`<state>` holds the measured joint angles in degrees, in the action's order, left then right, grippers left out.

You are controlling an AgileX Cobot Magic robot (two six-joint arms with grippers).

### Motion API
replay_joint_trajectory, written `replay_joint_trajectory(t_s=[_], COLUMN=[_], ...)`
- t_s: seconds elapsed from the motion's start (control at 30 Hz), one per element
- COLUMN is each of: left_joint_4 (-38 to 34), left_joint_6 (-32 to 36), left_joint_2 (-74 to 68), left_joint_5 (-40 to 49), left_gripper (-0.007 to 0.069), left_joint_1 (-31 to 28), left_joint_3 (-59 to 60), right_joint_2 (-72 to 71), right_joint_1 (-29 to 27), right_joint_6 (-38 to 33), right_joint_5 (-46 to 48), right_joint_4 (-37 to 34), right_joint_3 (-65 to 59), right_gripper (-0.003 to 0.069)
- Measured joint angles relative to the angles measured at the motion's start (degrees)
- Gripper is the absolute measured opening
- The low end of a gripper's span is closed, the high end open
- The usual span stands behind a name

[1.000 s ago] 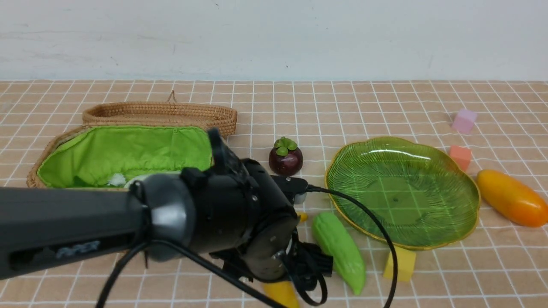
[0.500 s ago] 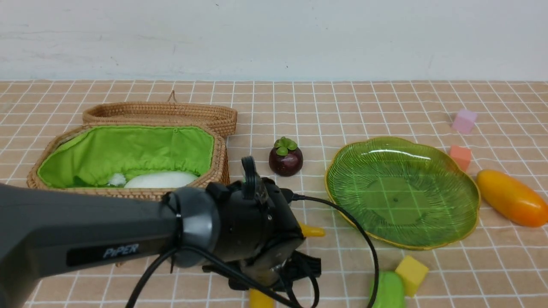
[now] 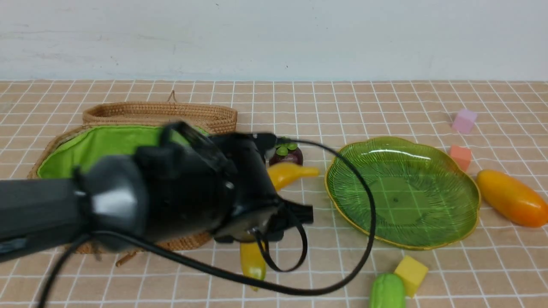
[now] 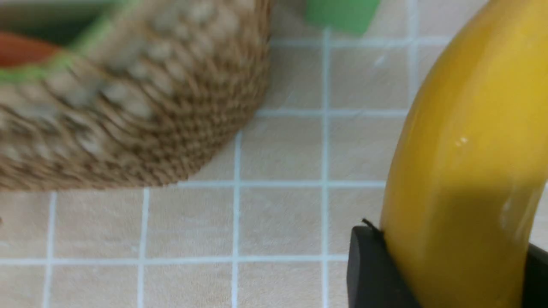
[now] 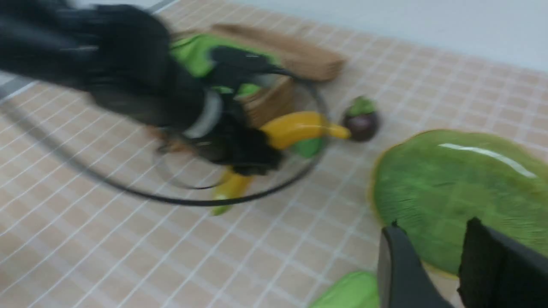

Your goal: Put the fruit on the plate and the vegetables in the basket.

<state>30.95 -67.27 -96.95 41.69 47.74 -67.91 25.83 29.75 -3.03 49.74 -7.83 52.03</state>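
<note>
Left gripper (image 4: 451,273) is clenched on the banana (image 4: 466,149), pads either side of its thick middle, both ends sticking out. It looks like glossy hard plastic. I'd judge it light, stiff and slick, so it may swivel in the pads if I swing fast. The curve offers no flat face, so a mid-body hold seems the best option.

The banana hangs between the basket (image 3: 184,241) and the plate (image 3: 402,192), apparently clear of the table (image 3: 385,107), with one tip just beside the mangosteen (image 3: 287,153). The plate holds nothing and looks like glass with a raised scalloped rim, so I'd lower the banana in rather than drop it.

Right gripper (image 5: 436,265) has its jaws parted with nothing between them, high above the table. The mango (image 3: 511,197) lies right of the plate. The gourd (image 3: 387,291) is at the front, touching a yellow cube (image 3: 411,269).
</note>
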Motion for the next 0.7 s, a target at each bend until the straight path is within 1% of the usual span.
replay_joint_trajectory(t_s=[0.03, 0.07, 0.13, 0.2, 0.23, 0.3, 0.47, 0.53, 0.7], left_joint_4=[-0.1, -0.1, -1.5, -2.4, -4.1, -6.6, -13.1, -14.4, -15.8], left_joint_6=[1.5, 1.9, 5.9, 8.2, 11.5, 14.9, 22.3, 24.2, 26.3], left_joint_2=[1.9, 2.2, 5.0, 6.0, 7.2, 8.2, 8.8, 8.8, 8.8], left_joint_5=[0.0, -0.1, -0.8, -1.4, -2.4, -3.4, -3.9, -4.0, -4.0], left_gripper=[0.0298, 0.0298, 0.0298, 0.0298, 0.0298, 0.0298, 0.0298, 0.0298, 0.0298], left_joint_1=[0.0, 0.0, 0.0, 0.0, 0.0, 0.0, 0.0, 0.0, 0.0], left_joint_3=[0.0, 0.0, 0.0, 0.0, 0.0, -0.1, -0.9, -0.9, -0.9], right_joint_2=[0.0, 0.0, 0.0, 0.0, 0.0, 0.0, 0.0, 0.0, 0.0], right_joint_1=[0.0, 0.0, 0.0, 0.0, 0.0, 0.0, 0.0, 0.0, 0.0], right_joint_6=[2.7, 3.0, 6.1, 7.5, 9.4, 11.3, 13.0, 13.0, 13.4], right_joint_5=[0.0, 0.0, 0.4, 0.5, 0.6, 0.6, 0.7, 0.7, 0.8], right_joint_4=[3.0, 3.8, 8.8, 11.1, 13.2, 15.5, 16.6, 16.6, 16.6], right_joint_3=[0.6, 0.8, 1.8, 2.2, 2.5, 2.7, 2.7, 2.7, 2.7], right_gripper=[0.0237, 0.0237, 0.0237, 0.0237, 0.0237, 0.0237, 0.0238, 0.0237, 0.0237])
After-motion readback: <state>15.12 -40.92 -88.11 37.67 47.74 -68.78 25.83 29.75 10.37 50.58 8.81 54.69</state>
